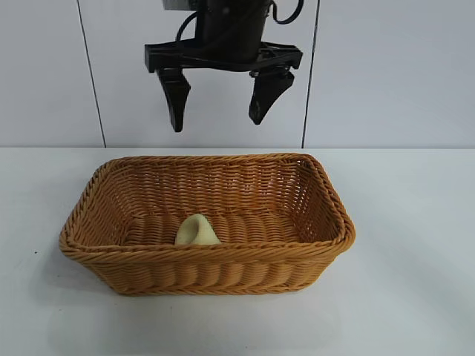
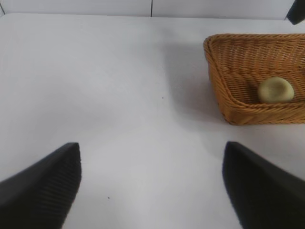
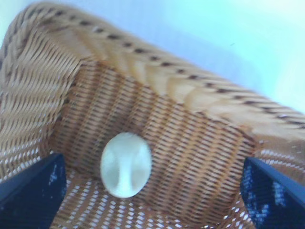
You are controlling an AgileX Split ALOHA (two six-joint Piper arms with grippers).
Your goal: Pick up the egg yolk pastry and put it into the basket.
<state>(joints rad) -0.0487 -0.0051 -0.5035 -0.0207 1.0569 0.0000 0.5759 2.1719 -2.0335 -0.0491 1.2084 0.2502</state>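
The pastry (image 1: 197, 231) was found lying in the basket (image 1: 326, 194), below the right gripper's (image 1: 219, 104) spread, empty fingers; task judged complete.

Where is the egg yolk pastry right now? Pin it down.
In the exterior view the egg yolk pastry lies inside the basket, on its floor against the near wall, left of centre, below the open right gripper.

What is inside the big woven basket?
The basket holds only the egg yolk pastry, lying on the woven floor near the front wall. That wall hides the pastry's lower edge from outside. The open right gripper hangs above it, holding nothing.
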